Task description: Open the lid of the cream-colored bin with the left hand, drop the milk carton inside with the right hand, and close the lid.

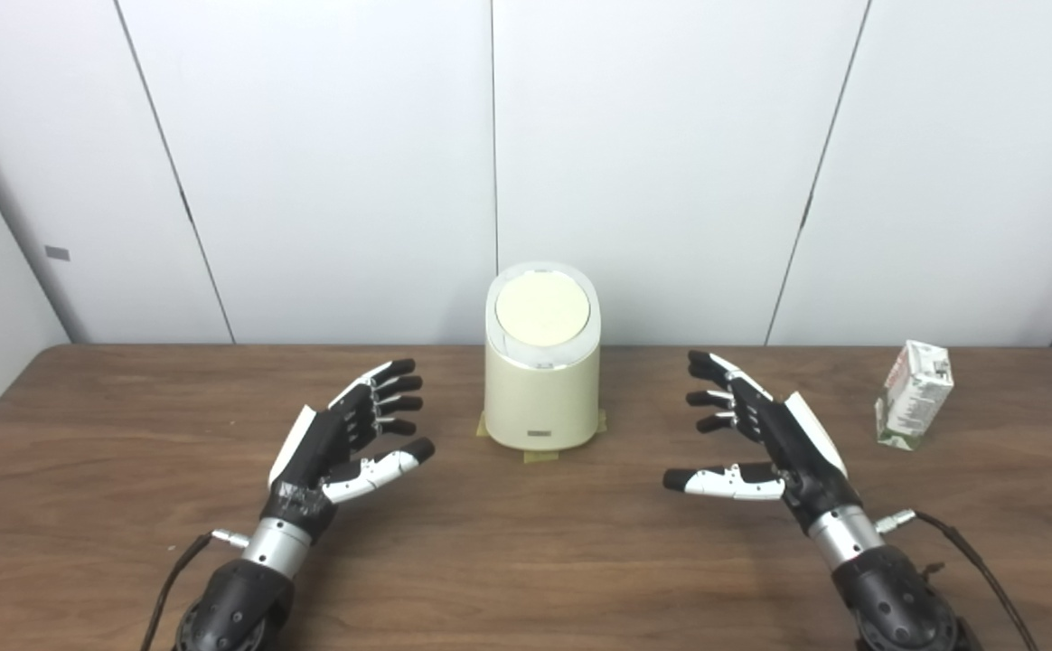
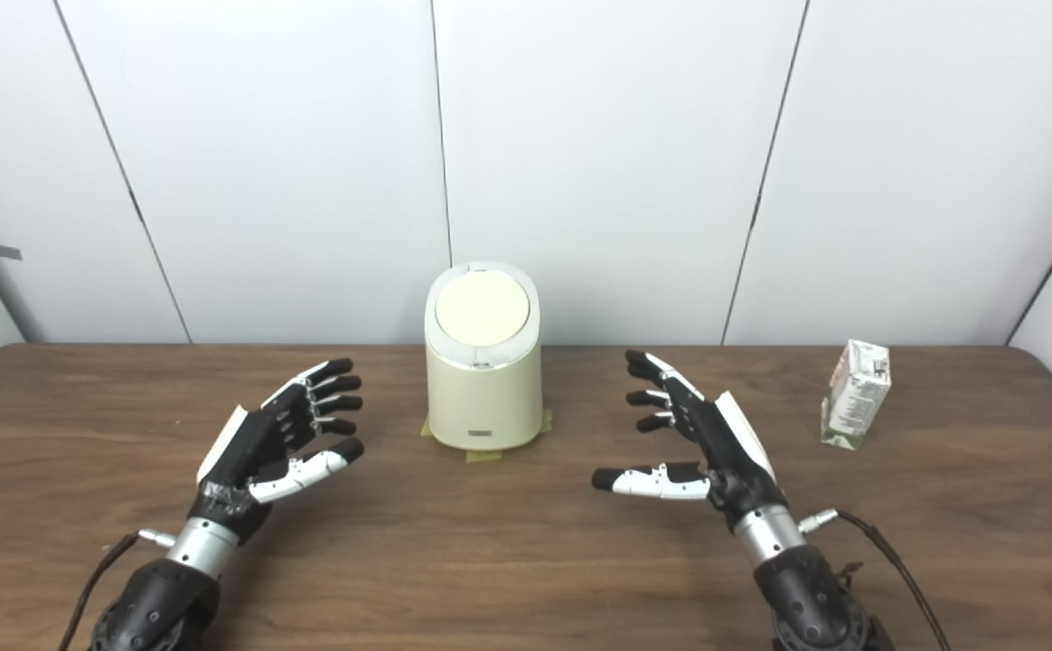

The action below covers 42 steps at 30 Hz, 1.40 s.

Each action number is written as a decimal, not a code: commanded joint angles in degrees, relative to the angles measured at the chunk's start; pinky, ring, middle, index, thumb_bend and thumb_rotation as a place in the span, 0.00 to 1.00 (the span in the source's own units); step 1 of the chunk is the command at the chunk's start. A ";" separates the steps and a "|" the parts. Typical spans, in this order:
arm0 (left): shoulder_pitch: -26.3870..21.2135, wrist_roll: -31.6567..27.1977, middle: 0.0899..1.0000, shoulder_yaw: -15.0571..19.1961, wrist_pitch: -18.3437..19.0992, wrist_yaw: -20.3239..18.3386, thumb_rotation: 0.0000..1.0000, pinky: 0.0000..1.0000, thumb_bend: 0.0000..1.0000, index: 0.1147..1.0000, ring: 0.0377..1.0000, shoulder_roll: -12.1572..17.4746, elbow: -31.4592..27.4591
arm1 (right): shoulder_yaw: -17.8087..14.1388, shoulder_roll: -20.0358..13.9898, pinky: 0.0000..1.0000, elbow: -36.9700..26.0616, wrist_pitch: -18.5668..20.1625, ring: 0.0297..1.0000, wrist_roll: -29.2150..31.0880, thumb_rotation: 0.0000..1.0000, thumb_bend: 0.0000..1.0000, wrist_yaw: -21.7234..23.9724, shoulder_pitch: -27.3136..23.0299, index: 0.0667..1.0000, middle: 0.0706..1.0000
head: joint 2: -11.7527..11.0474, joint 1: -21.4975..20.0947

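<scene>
The cream-colored bin (image 1: pixel 540 398) stands upright at the middle of the table, near its far edge. Its round lid (image 1: pixel 541 310) is shut. The milk carton (image 1: pixel 914 393) stands upright at the far right, white with green and red print. My left hand (image 1: pixel 345 440) is open and empty, palm inward, to the left of the bin and a little nearer to me. My right hand (image 1: pixel 761 443) is open and empty, between the bin and the carton, apart from both.
The brown wooden table (image 1: pixel 526 561) ends at a white panelled wall (image 1: pixel 652 163) right behind the bin. Tape patches (image 1: pixel 540 455) lie under the bin's base. Cables (image 1: pixel 969 551) run from both wrists.
</scene>
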 commanded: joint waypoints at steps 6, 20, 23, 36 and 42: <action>-2.27 -0.19 0.81 0.11 -2.90 0.25 0.24 0.69 0.72 0.84 0.76 0.54 -0.66 | -0.58 -0.42 0.68 -1.89 -2.01 0.80 0.46 0.29 0.81 -0.92 -1.83 0.88 0.88 | 0.00 -0.04; -2.50 5.27 0.84 0.79 -0.56 6.76 0.37 0.72 0.85 0.88 0.80 -1.67 -3.88 | -0.78 -0.70 0.66 -1.41 -2.65 0.79 0.86 0.29 0.81 -0.75 -2.01 0.87 0.87 | -0.41 0.18; -3.95 8.70 0.88 0.94 0.47 10.67 0.41 0.86 0.90 0.94 0.87 -3.15 -5.42 | -0.76 -0.81 0.66 -1.52 -2.73 0.79 0.69 0.29 0.81 -0.73 -2.01 0.87 0.87 | -0.60 0.34; -15.72 15.88 1.00 -0.77 12.83 16.81 0.37 0.96 0.89 1.00 1.00 -5.82 -6.38 | -0.61 -1.09 0.66 -1.46 -3.15 0.78 0.38 0.28 0.80 -0.59 -2.31 0.87 0.86 | -0.59 0.62; -19.90 19.60 1.00 -2.10 14.82 20.07 0.35 0.95 0.93 1.00 1.00 -6.25 -2.50 | -0.61 -0.84 0.66 -2.06 -1.98 0.79 0.37 0.28 0.79 -0.48 -2.44 0.87 0.87 | -0.46 0.31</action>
